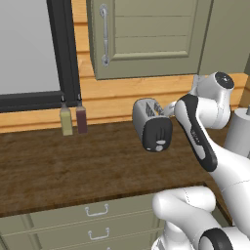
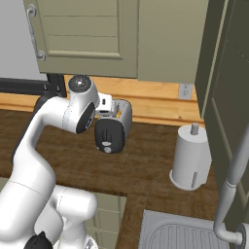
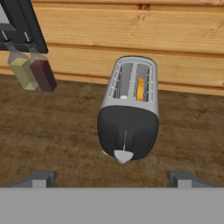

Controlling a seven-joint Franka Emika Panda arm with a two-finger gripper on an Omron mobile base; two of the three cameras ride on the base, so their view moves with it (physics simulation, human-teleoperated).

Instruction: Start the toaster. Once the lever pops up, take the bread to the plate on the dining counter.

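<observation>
Silver toaster [image 3: 130,114], glossy black end

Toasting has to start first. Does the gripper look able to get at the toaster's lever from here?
Probably yes. The gripper is open, its fingers spread, facing the toaster end-on; nothing sits in front of the lever.

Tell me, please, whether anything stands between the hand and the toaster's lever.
Nothing visible does. In the hand view the open hand faces the toaster with bare counter between them, and the lever on its black end is unobstructed. The two bottles stand off to one side.
</observation>
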